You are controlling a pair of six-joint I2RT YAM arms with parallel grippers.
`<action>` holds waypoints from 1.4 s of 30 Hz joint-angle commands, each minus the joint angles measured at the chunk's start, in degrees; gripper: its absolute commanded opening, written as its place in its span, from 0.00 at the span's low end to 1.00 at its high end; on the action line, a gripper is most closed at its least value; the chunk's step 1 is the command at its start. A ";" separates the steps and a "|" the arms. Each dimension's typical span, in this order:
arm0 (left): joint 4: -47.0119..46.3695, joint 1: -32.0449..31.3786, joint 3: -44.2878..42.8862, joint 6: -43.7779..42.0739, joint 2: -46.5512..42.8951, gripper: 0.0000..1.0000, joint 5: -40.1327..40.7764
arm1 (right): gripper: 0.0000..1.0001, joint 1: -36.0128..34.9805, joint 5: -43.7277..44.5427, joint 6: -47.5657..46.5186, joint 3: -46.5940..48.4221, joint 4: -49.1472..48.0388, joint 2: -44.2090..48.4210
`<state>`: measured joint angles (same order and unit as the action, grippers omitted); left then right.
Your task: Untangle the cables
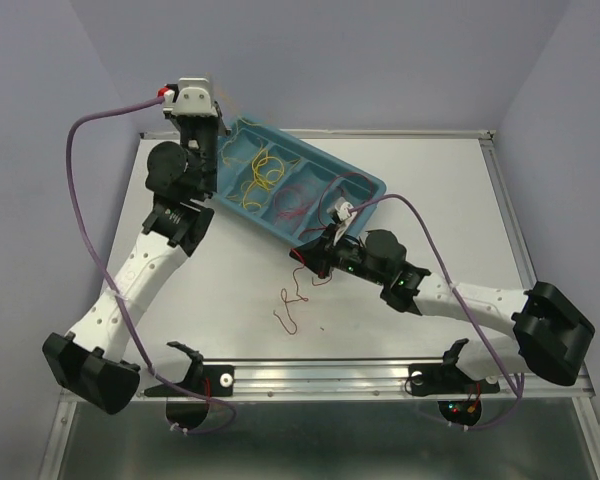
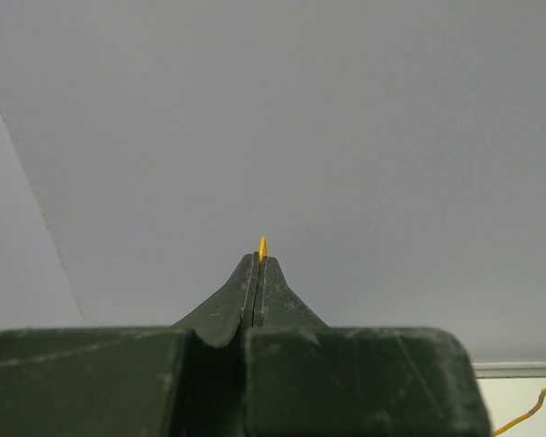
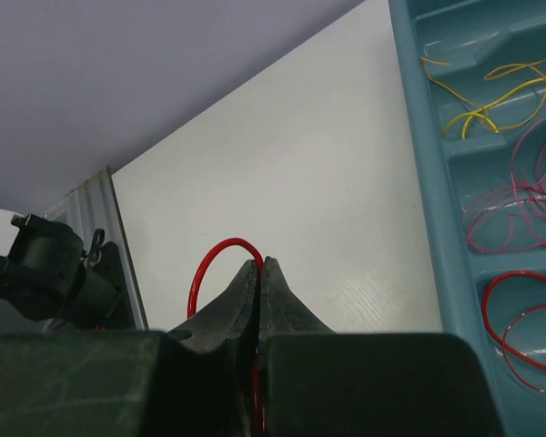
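Note:
My left gripper is raised at the far left end of the teal tray and faces the wall. Its jaws are shut on a yellow cable, and only the cable's tip pokes out. My right gripper hovers just in front of the tray, shut on a red cable that arches out of the fingertips. In the top view that red cable trails from the right gripper down onto the table. The tray compartments hold yellow cables, pink cables and red cables.
The tray lies diagonally across the far middle of the white table. Thick purple arm cables loop at both sides. Two black mounts sit on the near rail. Walls close in on the left, back and right.

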<state>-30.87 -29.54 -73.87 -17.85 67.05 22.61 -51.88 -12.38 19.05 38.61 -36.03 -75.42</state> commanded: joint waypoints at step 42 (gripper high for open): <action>-4.46 16.53 -0.05 23.91 12.76 0.00 -16.99 | 0.01 -0.51 2.10 -0.15 -0.82 -2.11 1.68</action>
<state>-32.77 -13.02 -75.79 4.62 81.12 6.74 -51.88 -10.92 19.07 38.52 -36.01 -75.02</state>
